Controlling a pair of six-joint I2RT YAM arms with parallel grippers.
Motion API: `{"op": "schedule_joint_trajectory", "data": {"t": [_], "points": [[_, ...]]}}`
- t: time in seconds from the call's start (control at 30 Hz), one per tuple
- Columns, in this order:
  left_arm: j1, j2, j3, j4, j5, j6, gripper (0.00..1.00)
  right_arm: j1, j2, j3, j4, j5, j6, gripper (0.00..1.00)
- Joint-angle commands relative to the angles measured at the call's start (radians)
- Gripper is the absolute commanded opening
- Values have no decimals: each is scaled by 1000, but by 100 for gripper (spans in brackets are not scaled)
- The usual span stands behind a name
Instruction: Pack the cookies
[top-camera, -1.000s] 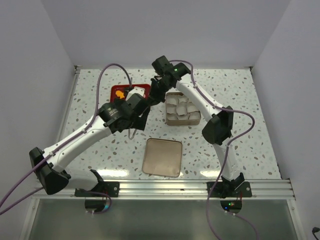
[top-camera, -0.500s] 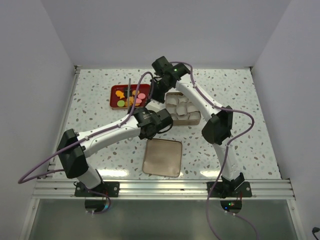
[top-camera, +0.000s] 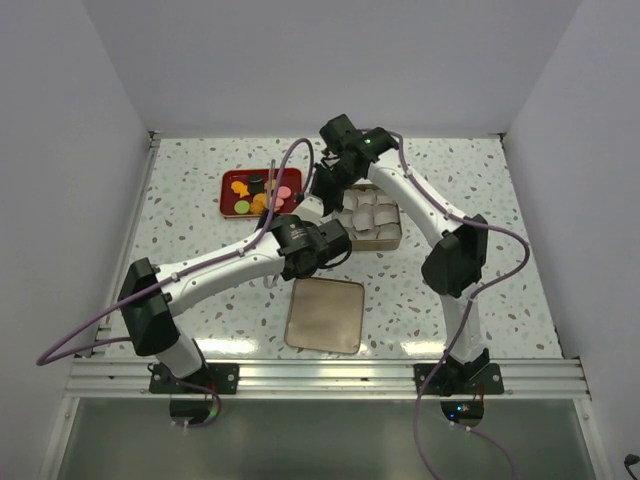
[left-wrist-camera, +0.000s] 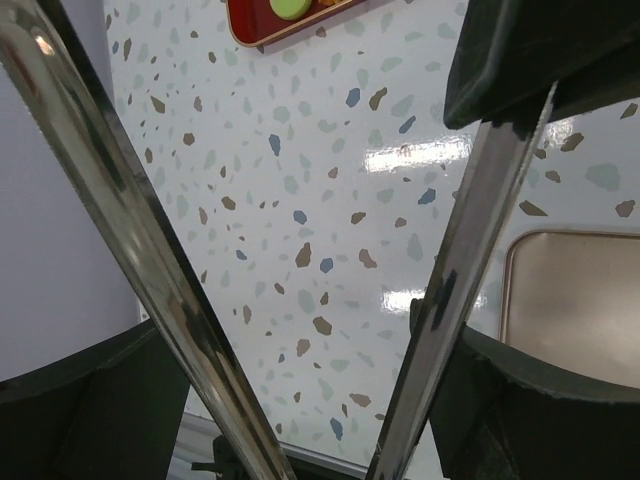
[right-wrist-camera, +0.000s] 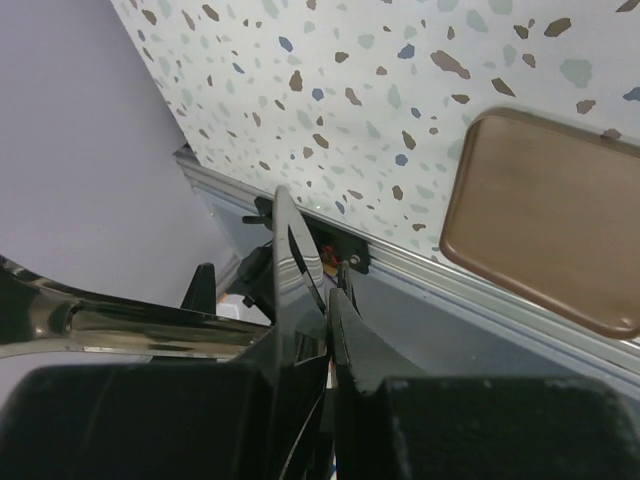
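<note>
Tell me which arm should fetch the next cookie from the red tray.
Left, probably. The right gripper hangs between the red tray and the tin, close to the cookies. The left gripper, open with metal tongs between its fingers, sits over bare table nearer the lid.

Brightly and evenly lit from overhead, with soft white glare patches on the near part of the speckled desk (top-camera: 480, 200) and only faint shadows under the arms. Sharp throughout from above. Up close, blurred along the shiny tongs between the left fingers (left-wrist-camera: 130, 230), with one hot reflection on the desk beyond, and dim and murky low around the gleaming metal at the right fingers (right-wrist-camera: 295, 250).
</note>
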Motion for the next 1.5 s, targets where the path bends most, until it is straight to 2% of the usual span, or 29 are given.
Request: {"op": "schedule_joint_trajectory", "data": {"t": [0.0,0.13,0.37,0.53,0.77,0.83,0.9,1.0,1.07,1.1,1.3,1.43,1.47], "points": [[14,6,40,-9,-61,-31,87,9,-125,-12,-50,-91,-9,0],[8,15,44,-9,-65,-32,82,9,-167,-67,-11,-134,20,0],[-21,59,78,-9,-62,-23,67,15,-214,-150,20,-166,46,0],[-35,78,95,-9,-54,-15,68,26,-284,-254,112,-215,104,0],[-42,58,95,-9,-41,-8,68,28,-387,-319,177,-254,161,0],[-42,46,96,-8,-30,-3,67,28,-416,-356,206,-261,173,7],[-42,30,98,-6,-18,9,66,26,-455,-376,238,-257,190,23],[-44,0,92,26,22,43,64,25,-481,-411,256,-254,195,33],[-44,-26,90,52,38,64,62,19,-498,-431,261,-252,193,36],[-44,-36,84,63,56,75,61,14,-504,-437,264,-252,192,41],[-44,-97,40,130,113,123,59,-21,-535,-411,255,-246,189,47],[-44,-128,11,153,139,144,56,-46,-559,-379,223,-241,181,63],[-44,-141,6,161,145,155,56,-50,-567,-377,220,-240,183,64]]}}
